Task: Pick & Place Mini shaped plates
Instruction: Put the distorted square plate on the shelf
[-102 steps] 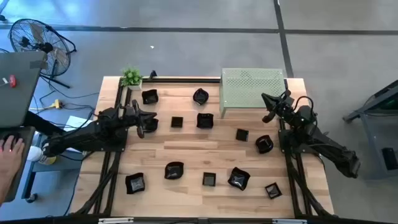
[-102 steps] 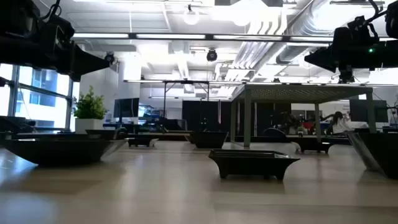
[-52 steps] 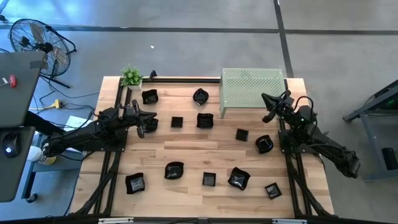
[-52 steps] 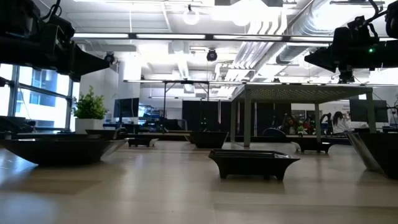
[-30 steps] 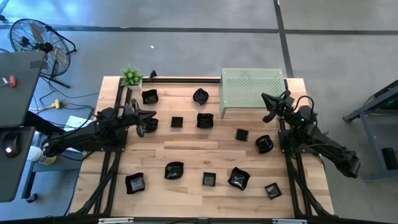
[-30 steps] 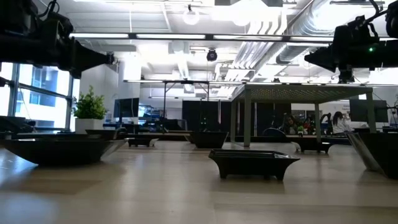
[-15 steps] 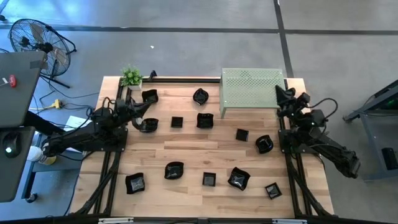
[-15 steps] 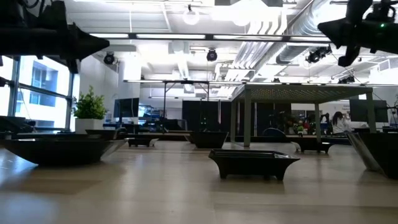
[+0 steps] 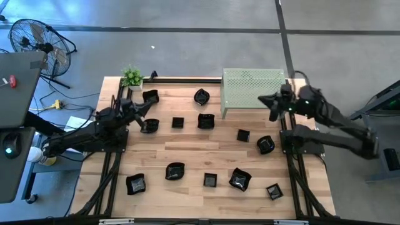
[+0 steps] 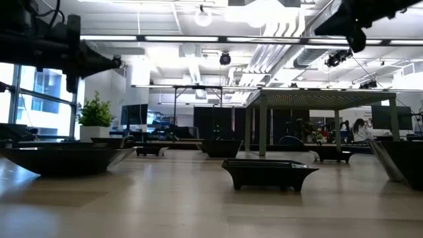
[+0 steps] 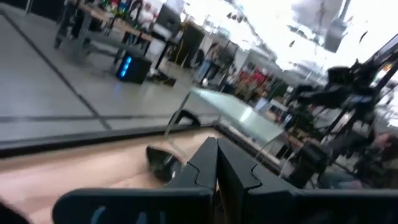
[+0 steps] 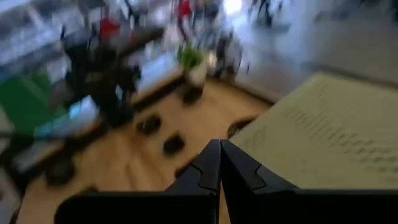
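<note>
Several small black mini shaped plates lie flat and spread over the wooden table [image 9: 187, 150], among them a square one [image 9: 178, 122], a wavy one [image 9: 240, 179] and one [image 9: 150, 125] just below my left gripper. My left gripper [image 9: 151, 107] hovers shut over the table's far left, fingers together [image 11: 216, 158], pointing about level to the right. My right gripper [image 9: 262, 100] is shut [image 12: 219, 155] and held high beside the near right corner of the pale green stand [image 9: 253, 87]. Neither gripper holds anything.
The green perforated stand stands on legs at the far right of the table [image 10: 324, 99]. A small potted plant [image 9: 132, 77] sits at the far left corner. Black frame rails run along the table's left and right sides. Bare wood lies across the middle.
My right gripper has risen well above the table beside the green stand, tipping to point slightly downward. My left gripper has rolled about its own axis and stayed in about the same place. No plate has moved.
</note>
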Robot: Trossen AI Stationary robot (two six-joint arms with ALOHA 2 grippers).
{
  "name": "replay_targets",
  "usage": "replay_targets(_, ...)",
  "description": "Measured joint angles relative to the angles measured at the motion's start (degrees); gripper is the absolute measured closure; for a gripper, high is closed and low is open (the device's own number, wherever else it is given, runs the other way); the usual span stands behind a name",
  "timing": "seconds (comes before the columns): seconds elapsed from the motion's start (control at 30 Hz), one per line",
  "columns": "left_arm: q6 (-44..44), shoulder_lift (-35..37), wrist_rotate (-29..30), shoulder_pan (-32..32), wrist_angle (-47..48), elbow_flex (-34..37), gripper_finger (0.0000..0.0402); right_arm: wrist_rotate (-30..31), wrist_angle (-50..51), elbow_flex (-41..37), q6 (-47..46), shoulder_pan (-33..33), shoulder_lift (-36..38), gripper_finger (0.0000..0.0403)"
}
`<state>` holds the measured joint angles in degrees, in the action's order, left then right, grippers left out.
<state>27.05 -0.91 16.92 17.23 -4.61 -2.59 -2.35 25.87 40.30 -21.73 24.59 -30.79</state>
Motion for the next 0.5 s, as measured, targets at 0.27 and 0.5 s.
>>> replay_targets(0.27,0.2,0.0,-0.9,0.0,4.1,-0.1,0.0401,-3.4,5.3,4.7,-8.8,-12.6,-14.2,0.0402)
replay_targets(0.5,0.2,0.0,-0.9,0.0,5.3,-0.1,0.0401,-5.3,10.1,4.8,-19.8,-29.0,-21.3,0.0396)
